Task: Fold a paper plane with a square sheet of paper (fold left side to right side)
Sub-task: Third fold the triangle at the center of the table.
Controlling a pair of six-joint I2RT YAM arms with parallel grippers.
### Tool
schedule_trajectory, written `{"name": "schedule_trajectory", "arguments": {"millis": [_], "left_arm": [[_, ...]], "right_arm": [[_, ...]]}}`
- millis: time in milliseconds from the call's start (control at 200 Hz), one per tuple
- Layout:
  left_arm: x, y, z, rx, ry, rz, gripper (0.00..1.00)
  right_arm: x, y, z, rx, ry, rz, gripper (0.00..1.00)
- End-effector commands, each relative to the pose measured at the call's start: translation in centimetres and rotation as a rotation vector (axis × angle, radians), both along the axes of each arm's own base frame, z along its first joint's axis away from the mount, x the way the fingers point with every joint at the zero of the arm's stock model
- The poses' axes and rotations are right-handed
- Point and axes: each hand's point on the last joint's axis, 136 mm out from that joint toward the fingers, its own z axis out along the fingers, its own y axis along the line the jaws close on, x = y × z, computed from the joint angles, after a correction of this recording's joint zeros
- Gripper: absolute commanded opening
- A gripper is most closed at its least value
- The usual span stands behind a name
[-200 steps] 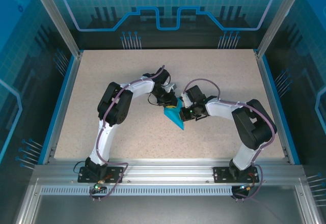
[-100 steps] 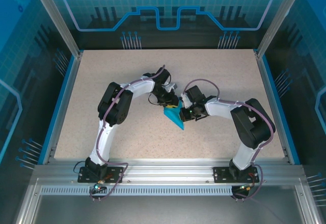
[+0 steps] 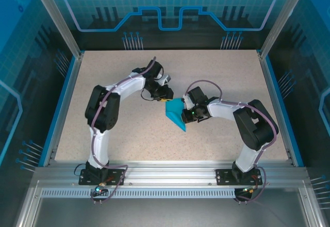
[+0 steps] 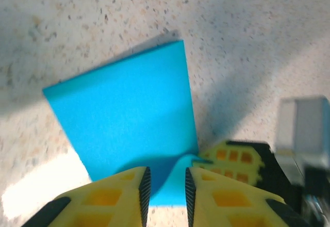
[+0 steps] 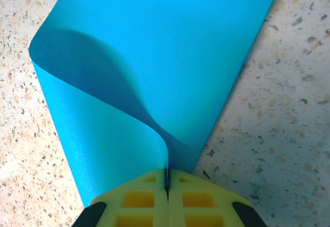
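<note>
Roughly at the middle of the speckled table (image 3: pixel 103 129) lies the bright-blue sheet of paper (image 3: pixel 176 114). From the top view it reads as a wedge, with its point toward the near edge and its broad end toward the far side. It sits between the two arms.

The right gripper (image 5: pixel 166 188) is clamped tight on the sheet's edge, the yellow fingers pressed together with the thin paper pinched in the seam between them. From that pinch the paper rises and curls over in a loose, uncreased bend. The upper layer arches above the lower one, which rests flat on the table.

The left gripper (image 4: pixel 162 191) hangs just above the sheet's broad end. Its jaws stand a narrow slit apart with nothing between them, and the blue surface shows through the gap. In the left wrist view the paper appears as a flat four-sided shape on the table, and the right gripper's yellow fingers (image 4: pixel 232 160) meet it at its lower right corner. From above, the left gripper sits just beside the sheet's far-left corner and the right one at its right edge.
</note>
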Motion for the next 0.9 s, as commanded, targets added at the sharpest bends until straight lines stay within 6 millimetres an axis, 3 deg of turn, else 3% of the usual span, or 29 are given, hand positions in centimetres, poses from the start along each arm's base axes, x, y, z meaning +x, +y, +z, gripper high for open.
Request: {"name": "schedule_trajectory", "arguments": {"millis": [0, 180, 285, 650, 895], "left_arm": [[-2.4, -1.1, 1.0, -0.102, 0.015, -0.037, 0.23], [-5.7, -2.6, -0.6, -0.171, 0.09, -0.071, 0.19], [-6.4, -3.2, -1.8, -0.171, 0.114, -0.076, 0.18], [-6.4, -3.5, -4.0, -0.145, 0.147, -0.07, 0.18], [-6.9, -2.5, -6.0, -0.078, 0.169, -0.053, 0.18]], "right_arm": [[-2.7, -0.7, -2.3, -0.058, 0.116, 0.034, 0.0], [-2.8, -0.8, -2.4, -0.062, 0.123, 0.035, 0.0], [-2.7, -0.8, -2.4, -0.067, 0.124, 0.035, 0.0], [-2.8, -0.9, -2.5, -0.075, 0.131, 0.036, 0.0], [-2.8, -1.1, -2.6, -0.087, 0.134, 0.04, 0.0]]}}
